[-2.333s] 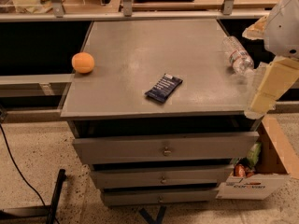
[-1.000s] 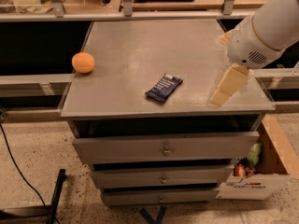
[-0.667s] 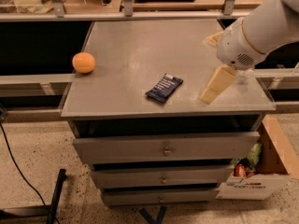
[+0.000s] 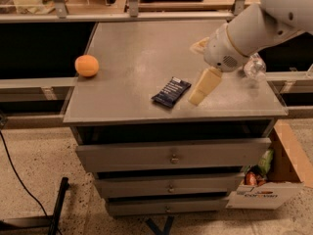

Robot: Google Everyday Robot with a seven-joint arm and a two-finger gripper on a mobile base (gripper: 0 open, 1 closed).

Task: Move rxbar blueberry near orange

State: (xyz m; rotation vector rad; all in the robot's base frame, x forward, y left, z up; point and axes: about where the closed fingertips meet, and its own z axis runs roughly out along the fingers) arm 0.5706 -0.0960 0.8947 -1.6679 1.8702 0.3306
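Camera view: jaws beside rxbar (image 4: 171,92) (boxed packets (image 4: 255,174))

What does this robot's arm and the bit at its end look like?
The arm is a thick, smooth white tube ending in a rounded joint. The gripper, close beside the rxbar blueberry above the table, is pale cream and wedge-shaped. No cables show.

A single camera sits high in front of the gray cabinet (image 4: 137,43), facing down and away across its top toward the shelving (image 4: 132,4) at the far side. It stands fairly near: the top fills the middle of the view, with the drawers (image 4: 171,155) and floor (image 4: 39,170) nearer below. The arm (image 4: 259,26) enters from the far right, its gripper (image 4: 196,72) hanging over the top's right part, fingers spread.
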